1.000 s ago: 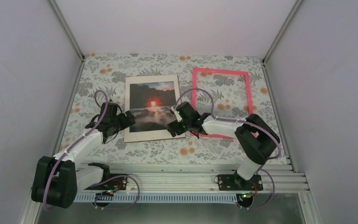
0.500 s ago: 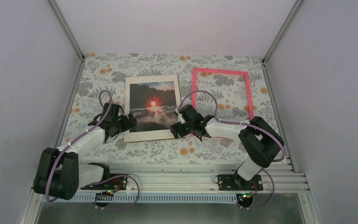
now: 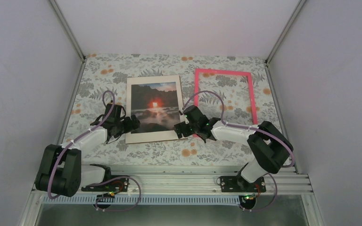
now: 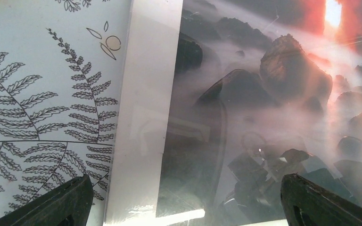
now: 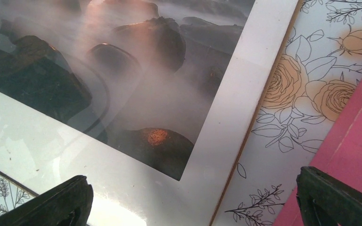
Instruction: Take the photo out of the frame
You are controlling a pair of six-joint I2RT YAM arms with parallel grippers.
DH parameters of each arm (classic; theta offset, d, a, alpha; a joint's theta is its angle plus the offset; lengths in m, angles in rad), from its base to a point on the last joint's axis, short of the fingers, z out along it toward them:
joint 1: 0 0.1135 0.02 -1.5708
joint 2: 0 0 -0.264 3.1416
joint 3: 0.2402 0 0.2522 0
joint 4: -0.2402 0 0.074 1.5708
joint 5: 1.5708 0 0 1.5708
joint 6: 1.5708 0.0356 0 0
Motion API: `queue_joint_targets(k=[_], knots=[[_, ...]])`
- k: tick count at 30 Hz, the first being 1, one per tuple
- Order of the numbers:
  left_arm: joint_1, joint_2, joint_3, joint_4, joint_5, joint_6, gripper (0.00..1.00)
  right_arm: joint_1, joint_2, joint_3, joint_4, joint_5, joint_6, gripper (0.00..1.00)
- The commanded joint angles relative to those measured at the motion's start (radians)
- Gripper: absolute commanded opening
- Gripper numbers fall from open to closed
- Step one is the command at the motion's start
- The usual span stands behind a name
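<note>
The photo [image 3: 153,109] lies flat mid-picture, long axis top to bottom, white mat [image 3: 146,137] around it, the pink frame [image 3: 222,71] to its right. My left gripper [image 3: 131,124] flanks its lower-left edge, my right gripper [image 3: 181,130] its lower-right corner, equally near, both jaws wide.

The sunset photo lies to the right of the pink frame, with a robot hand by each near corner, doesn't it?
No: the top external view shows the photo to the left of the frame. The left hand and right hand are indeed by its near corners.
</note>
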State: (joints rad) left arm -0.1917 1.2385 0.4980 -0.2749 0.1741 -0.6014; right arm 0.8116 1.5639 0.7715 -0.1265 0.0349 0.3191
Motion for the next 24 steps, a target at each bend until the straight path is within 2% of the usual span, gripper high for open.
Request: queue_joint_targets(k=[1,13,18,24], knots=[[0.006,0.002,0.007,0.030,0.035,0.018,0.98,0.004,-0.022,-0.016,0.027,0.035,0.019,0.98],[0.006,-0.038,0.021,0.026,0.078,0.012,0.88,0.004,-0.021,-0.016,0.024,0.056,0.021,0.98],[0.005,-0.041,0.033,0.025,0.088,0.012,0.87,0.004,-0.021,-0.014,0.025,0.055,0.021,0.98],[0.005,-0.032,0.029,0.006,0.035,0.021,0.88,0.004,-0.016,-0.011,0.025,0.058,0.017,0.98]])
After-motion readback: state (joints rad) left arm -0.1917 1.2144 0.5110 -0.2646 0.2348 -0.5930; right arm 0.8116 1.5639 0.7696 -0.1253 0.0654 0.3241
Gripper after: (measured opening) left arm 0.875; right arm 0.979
